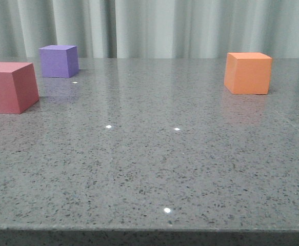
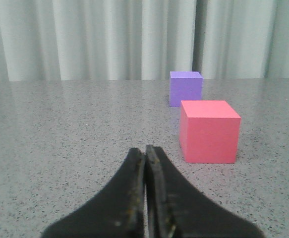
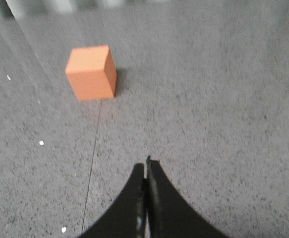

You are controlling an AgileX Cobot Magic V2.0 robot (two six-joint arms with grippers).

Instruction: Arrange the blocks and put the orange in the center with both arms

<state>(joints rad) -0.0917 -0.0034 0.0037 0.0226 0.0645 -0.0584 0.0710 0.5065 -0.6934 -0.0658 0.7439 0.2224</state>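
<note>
In the front view the red cube (image 1: 8,87) sits at the far left, the purple cube (image 1: 59,61) behind it, and the orange cube (image 1: 247,73) at the right, all on the grey speckled table (image 1: 149,164). Neither gripper shows there. My left gripper (image 2: 145,151) is shut and empty, low over the table, short of the red cube (image 2: 209,131) and purple cube (image 2: 185,88). My right gripper (image 3: 145,166) is shut and empty, above the table, well short of the orange cube (image 3: 91,72).
A pale curtain (image 1: 149,25) hangs behind the table's far edge. The table's front edge (image 1: 149,229) runs along the bottom of the front view. A thin seam line (image 3: 92,163) crosses the tabletop in the right wrist view.
</note>
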